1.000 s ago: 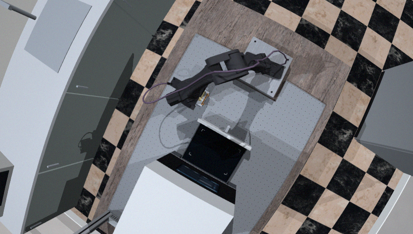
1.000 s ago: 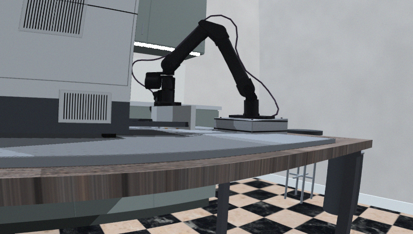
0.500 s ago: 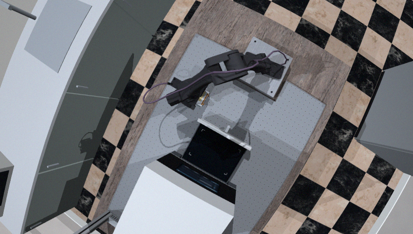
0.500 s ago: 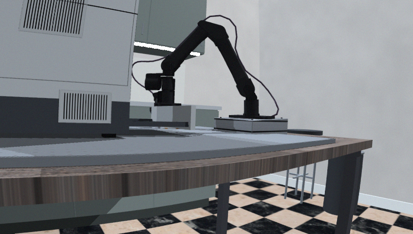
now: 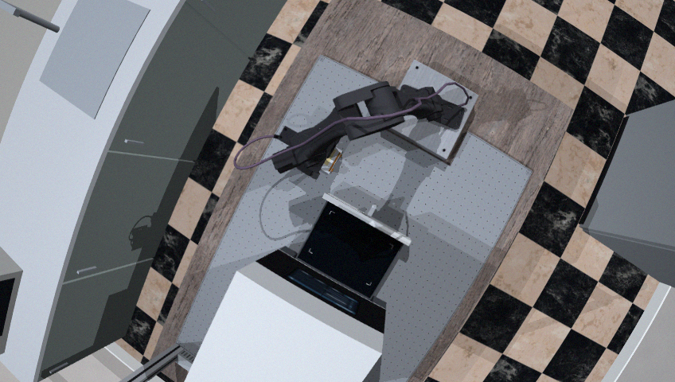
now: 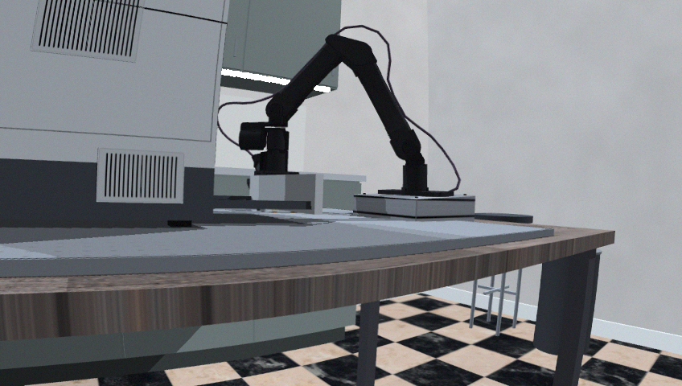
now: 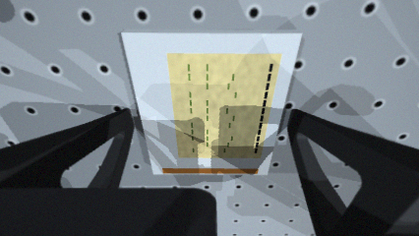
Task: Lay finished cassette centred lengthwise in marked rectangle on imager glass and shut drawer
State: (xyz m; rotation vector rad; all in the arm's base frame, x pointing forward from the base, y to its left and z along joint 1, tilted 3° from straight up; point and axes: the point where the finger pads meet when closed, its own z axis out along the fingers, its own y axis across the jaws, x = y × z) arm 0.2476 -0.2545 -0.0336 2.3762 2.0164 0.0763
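The cassette FINISHED point(image 7: 210, 103) is a clear plate with a yellow gel, dashed green and black lanes and an orange strip at its near edge. It lies flat on the perforated mat. My gripper point(image 7: 210, 117) is open, low over the cassette, with one finger at each long side; I cannot tell whether they touch it. In the overhead view the cassette point(image 5: 331, 161) peeks out beside the gripper point(image 5: 316, 165). The imager IM point(image 5: 284, 331) is a white box. Its drawer point(image 5: 350, 248) is pulled out, showing dark glass with white corner marks.
The drawer's front panel with a small handle point(image 5: 372, 209) faces the arm. The arm's base plate point(image 5: 438, 111) stands at the far end of the mat. A purple cable point(image 5: 251, 158) loops off the arm past the table edge.
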